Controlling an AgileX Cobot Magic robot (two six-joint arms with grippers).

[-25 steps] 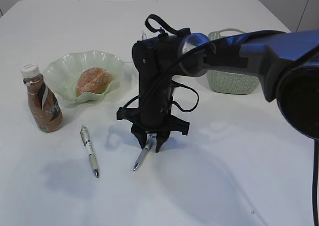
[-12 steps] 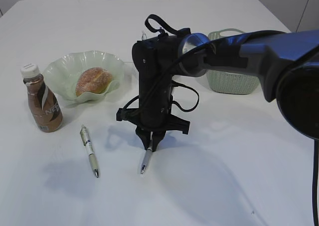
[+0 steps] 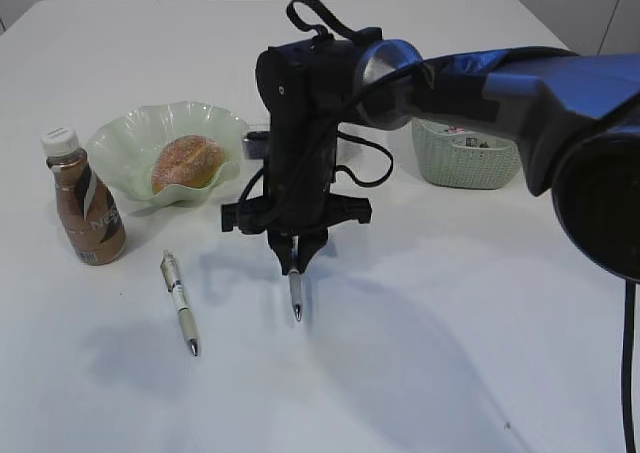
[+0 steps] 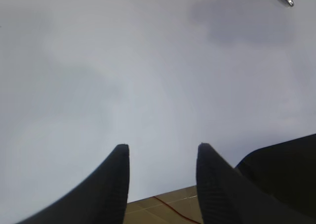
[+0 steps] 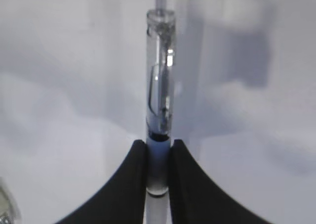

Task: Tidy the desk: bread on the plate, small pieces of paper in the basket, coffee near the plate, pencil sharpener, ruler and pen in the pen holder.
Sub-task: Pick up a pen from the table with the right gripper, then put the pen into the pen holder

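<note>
The risk lies with the pen (image 3: pixel 295 298) in the right gripper (image 3: pixel 295 263). Its jaws pinch the barrel near its middle, and the lower half hangs straight down with the tip just above the desk (image 3: pixel 450 373) — so I judge that a quick swing could twist the pen in the grip or let it slip out. The pen holder is not clearly in view, hidden perhaps behind the arm, so the drop cannot yet be judged; a long pen gripped near its middle could catch on a rim if it comes in tilted.

From the left: the coffee (image 3: pixel 85 208) stands upright near the plate (image 3: pixel 135 138), already where it belongs. The wavy green plate holds the bread (image 3: pixel 187 163), and nothing else that I can see. A second pen (image 3: pixel 179 303) lies flat on the desk in front of the plate, just left of the hanging one — a low sweep of the arm could knock it.

At the right, the basket (image 3: pixel 470 163) sits behind the arm; something pale shows inside it, too small to name.

The left gripper (image 4: pixel 163 157) hovers over bare desk, its jaws partly apart and holding nothing.
</note>
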